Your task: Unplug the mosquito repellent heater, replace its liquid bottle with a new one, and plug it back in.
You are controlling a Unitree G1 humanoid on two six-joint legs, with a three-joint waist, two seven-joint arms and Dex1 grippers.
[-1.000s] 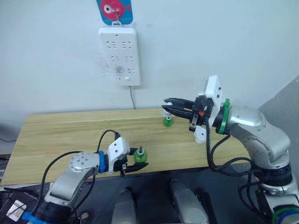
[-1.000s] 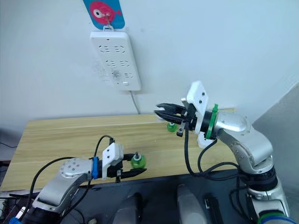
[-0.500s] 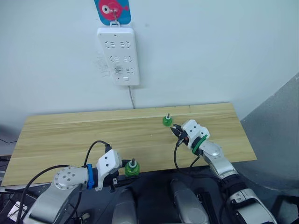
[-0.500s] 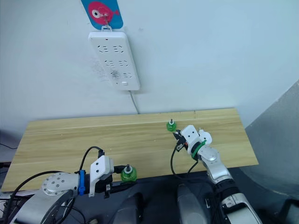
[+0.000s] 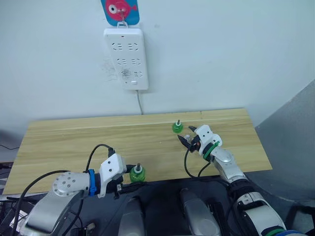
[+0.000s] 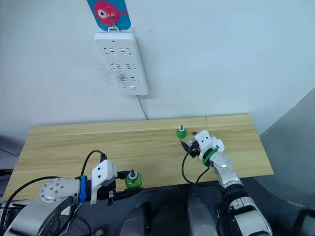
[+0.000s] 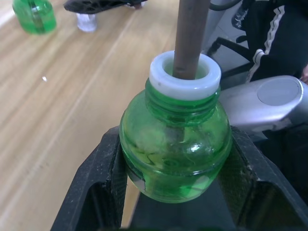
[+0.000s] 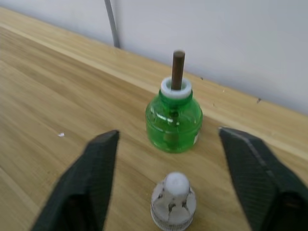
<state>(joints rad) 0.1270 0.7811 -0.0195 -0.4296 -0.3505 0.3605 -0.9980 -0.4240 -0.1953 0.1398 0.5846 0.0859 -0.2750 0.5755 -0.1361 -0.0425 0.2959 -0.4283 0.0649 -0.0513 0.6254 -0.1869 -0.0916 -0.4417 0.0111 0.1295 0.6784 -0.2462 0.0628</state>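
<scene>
The new bottle (image 5: 137,173), wick bare, sat clamped in the left claw (image 5: 135,178) at the lower left, over the near edge of the tabletop (image 5: 74,142). A second earlier it was further in over the wood. The right claw (image 5: 185,135), raised a second ago, had dropped to the tabletop at centre right. It was wide open and empty, with a small cap (image 8: 173,199) between its fingers and the old bottle (image 5: 177,127) just beyond, uncapped. The swap looked ready to start.
</scene>
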